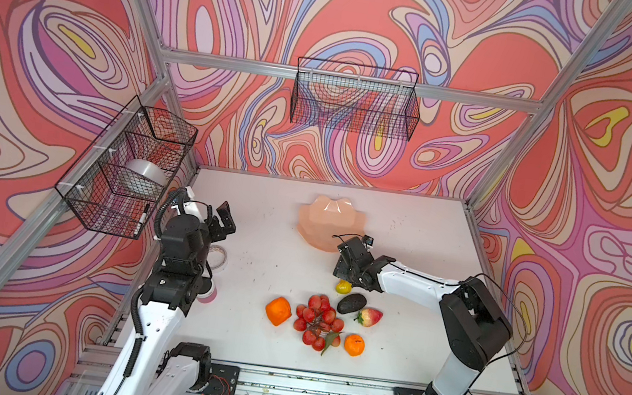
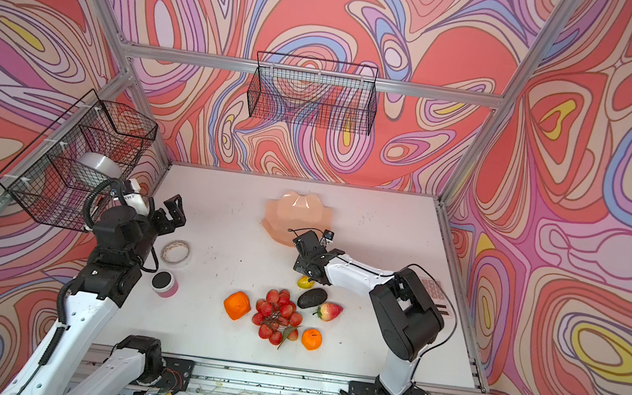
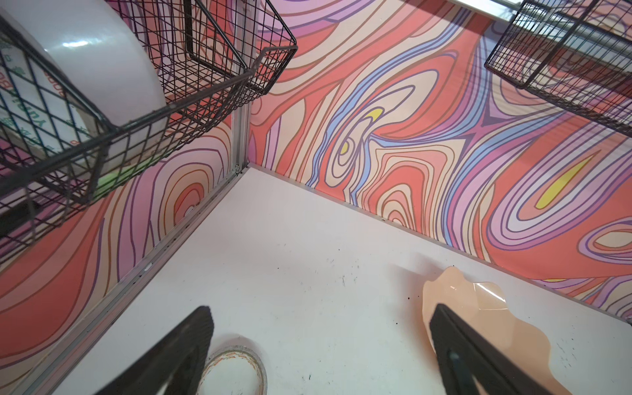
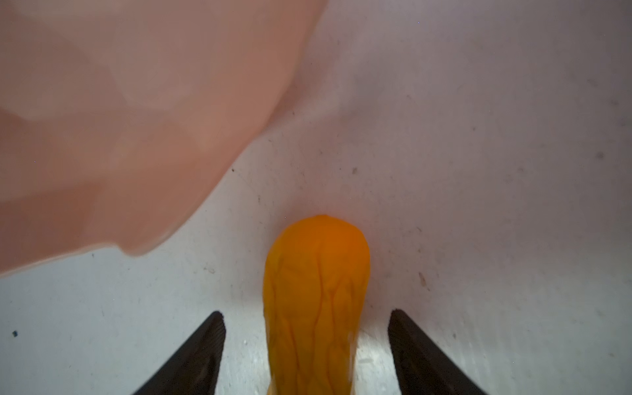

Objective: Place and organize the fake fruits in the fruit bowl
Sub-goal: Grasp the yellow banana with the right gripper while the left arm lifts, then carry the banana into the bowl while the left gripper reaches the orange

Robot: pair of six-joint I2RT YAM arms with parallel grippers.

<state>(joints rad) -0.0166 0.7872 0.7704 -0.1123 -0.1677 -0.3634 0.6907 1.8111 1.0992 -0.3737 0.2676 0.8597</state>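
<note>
Right wrist view: the right gripper [image 4: 306, 312] is held parted astride the yellow-orange gourd [image 4: 316, 273], with a gap seen on each side and nothing clenched. The fruit bowl [image 4: 119, 119] is seen just beyond the gourd.

Risk, as judged: the gourd looks rounded and tapered, so it could be squirted toward the bowl by an off-centre close.

Left wrist view: the left gripper [image 3: 321, 309] is spread wide and empty well to the left of the bowl.

Both top views: the bowl is shown empty. The avocado [image 1: 352, 303] and berry bunch [image 1: 318, 320], absent from the wrist views, are found farther from the bowl. The right jaws are partly hidden here.
</note>
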